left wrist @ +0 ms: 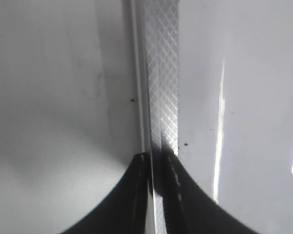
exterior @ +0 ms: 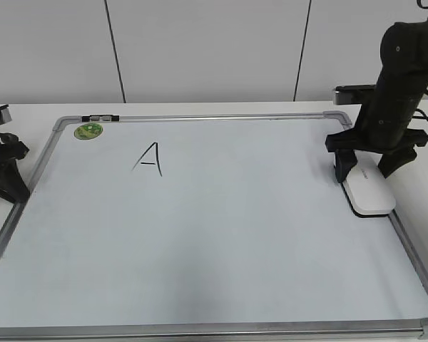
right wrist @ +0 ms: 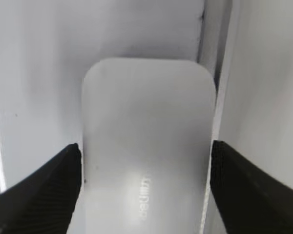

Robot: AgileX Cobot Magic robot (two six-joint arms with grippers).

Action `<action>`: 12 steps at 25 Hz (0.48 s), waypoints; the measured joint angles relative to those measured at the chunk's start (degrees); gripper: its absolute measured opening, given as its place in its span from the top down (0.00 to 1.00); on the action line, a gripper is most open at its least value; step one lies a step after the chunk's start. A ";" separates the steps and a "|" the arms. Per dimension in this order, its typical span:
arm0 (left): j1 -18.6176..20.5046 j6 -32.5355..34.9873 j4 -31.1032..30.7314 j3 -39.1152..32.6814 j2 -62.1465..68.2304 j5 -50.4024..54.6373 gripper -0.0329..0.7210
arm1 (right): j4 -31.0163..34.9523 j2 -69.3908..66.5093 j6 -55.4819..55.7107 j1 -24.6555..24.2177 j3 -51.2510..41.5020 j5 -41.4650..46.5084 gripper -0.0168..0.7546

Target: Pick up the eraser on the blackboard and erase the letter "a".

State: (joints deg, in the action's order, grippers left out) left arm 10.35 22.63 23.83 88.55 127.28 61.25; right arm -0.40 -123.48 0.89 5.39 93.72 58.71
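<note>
The white eraser (exterior: 371, 194) lies flat at the right edge of the blackboard (exterior: 235, 235). My right gripper (exterior: 364, 175) straddles its far end. In the right wrist view the two black fingers (right wrist: 145, 146) stand open along both long sides of the eraser (right wrist: 146, 107), whose grey lettering faces up. An uppercase "A" (exterior: 150, 158) is drawn at the upper left. No lowercase "a" shows on the board. My left gripper (exterior: 14, 189) is shut beside the board's left edge, and its fingertips (left wrist: 156, 158) sit over the metal frame (left wrist: 162, 73).
A round green sticker (exterior: 88, 130) marks the board's top-left corner, with a small black-and-silver clip (exterior: 100, 117) on the top frame. The board lies on a white table (exterior: 200, 108). The right arm's body hides part of the board's upper right.
</note>
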 joint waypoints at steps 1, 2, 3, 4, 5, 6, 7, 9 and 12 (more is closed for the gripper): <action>0.00 0.00 0.00 0.00 0.00 0.00 0.89 | -0.12 0.00 0.00 0.00 0.96 0.32 0.19; 0.00 0.00 0.00 0.00 0.00 0.00 0.89 | -0.23 0.00 0.00 0.00 1.92 0.83 0.19; 0.00 0.00 0.00 0.00 0.00 0.00 0.88 | -0.46 0.00 0.12 0.00 2.81 1.71 0.19; 0.00 0.00 0.00 0.00 0.00 0.00 0.88 | -0.74 0.00 0.12 0.00 3.80 2.67 0.19; 0.00 0.00 0.00 0.00 0.00 0.00 0.88 | -1.11 0.00 0.12 0.00 5.23 4.15 0.19; 0.00 0.00 0.00 0.00 0.00 0.00 0.87 | -1.23 0.00 0.02 0.00 6.27 5.25 0.19; 0.00 0.00 -0.13 0.00 0.00 0.04 0.86 | -1.31 0.00 -0.07 0.00 7.25 6.28 0.19; 0.00 0.00 -0.47 0.00 0.00 0.13 0.80 | -1.45 0.00 -0.89 0.00 9.47 8.29 0.19; 0.00 0.00 -1.21 0.00 -0.11 -0.10 0.66 | -1.45 0.00 -0.89 0.00 11.04 9.61 0.19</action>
State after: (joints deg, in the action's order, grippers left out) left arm 10.35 22.63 22.62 88.55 127.17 61.15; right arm -1.85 -123.48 0.00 5.39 104.76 68.32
